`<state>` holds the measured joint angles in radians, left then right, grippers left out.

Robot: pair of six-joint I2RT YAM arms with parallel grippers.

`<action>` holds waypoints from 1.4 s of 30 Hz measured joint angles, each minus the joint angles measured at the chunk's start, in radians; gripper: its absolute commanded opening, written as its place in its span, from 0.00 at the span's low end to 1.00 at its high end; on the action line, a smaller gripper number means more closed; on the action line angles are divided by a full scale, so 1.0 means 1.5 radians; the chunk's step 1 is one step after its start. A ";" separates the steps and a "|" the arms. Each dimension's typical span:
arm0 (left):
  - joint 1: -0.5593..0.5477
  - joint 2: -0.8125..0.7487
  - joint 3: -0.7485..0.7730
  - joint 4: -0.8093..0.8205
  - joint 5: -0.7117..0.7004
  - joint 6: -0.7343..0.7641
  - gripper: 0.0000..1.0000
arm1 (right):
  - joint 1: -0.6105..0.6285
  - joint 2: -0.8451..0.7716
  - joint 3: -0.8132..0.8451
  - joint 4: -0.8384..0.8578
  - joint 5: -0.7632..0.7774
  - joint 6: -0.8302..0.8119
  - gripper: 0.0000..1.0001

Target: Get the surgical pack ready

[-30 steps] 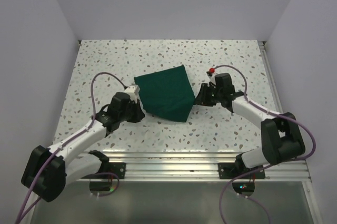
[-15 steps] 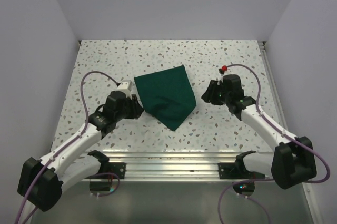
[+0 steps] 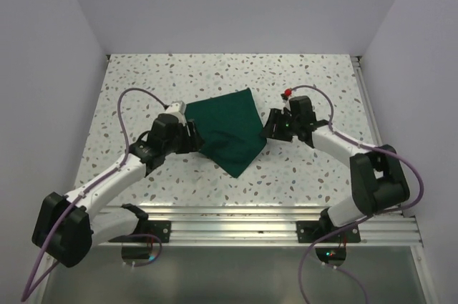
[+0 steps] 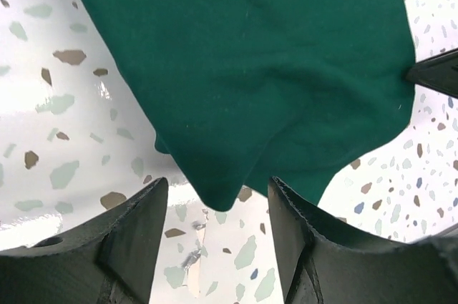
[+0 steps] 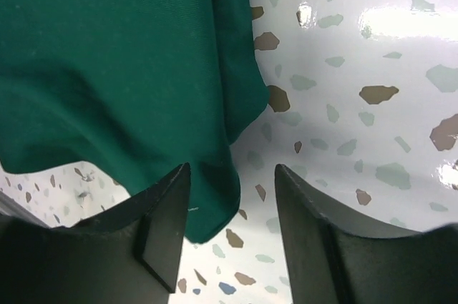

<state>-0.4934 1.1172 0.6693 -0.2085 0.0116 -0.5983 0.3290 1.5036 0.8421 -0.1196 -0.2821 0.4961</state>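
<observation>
The surgical pack is a dark green cloth bundle (image 3: 230, 126), folded to a point toward the near side, lying mid-table. No steel tray, instruments or gauze pouches show; any contents are hidden under the cloth. My left gripper (image 3: 193, 138) is open at the bundle's left edge; in the left wrist view a cloth corner (image 4: 218, 193) lies between its open fingers (image 4: 136, 239). My right gripper (image 3: 269, 128) is open at the bundle's right edge; in the right wrist view a fold of cloth (image 5: 215, 204) sits between its fingers (image 5: 161, 225).
The speckled white tabletop (image 3: 143, 82) is walled by white panels at left, back and right. An aluminium rail (image 3: 236, 222) carrying both arm bases runs along the near edge. Purple cables loop over both arms.
Both grippers were already at the bundle's edges a second ago. The right arm had swung out to the right half a second ago and has come back. The cloth's near end became pointed a second ago.
</observation>
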 measured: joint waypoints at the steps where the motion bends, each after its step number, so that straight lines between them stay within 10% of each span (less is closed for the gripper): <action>1: 0.000 0.001 -0.007 0.003 0.003 -0.007 0.62 | 0.000 0.013 0.003 0.004 -0.004 0.000 0.49; 12: 0.000 0.008 -0.059 0.043 0.031 -0.050 0.60 | 0.000 0.063 0.015 0.024 -0.034 -0.002 0.00; 18: 0.000 0.031 -0.071 0.074 0.034 -0.067 0.47 | 0.000 0.063 0.015 0.025 -0.034 -0.002 0.00; 24: 0.000 0.053 -0.078 0.119 0.035 -0.084 0.00 | 0.000 0.063 0.015 0.025 -0.034 -0.002 0.00; 42: -0.003 0.023 -0.189 0.213 0.052 -0.090 0.00 | -0.002 0.112 0.062 0.000 0.005 0.012 0.00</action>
<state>-0.4984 1.1515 0.3862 0.1104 0.0891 -0.7334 0.3256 1.6714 0.9352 -0.1192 -0.2752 0.5144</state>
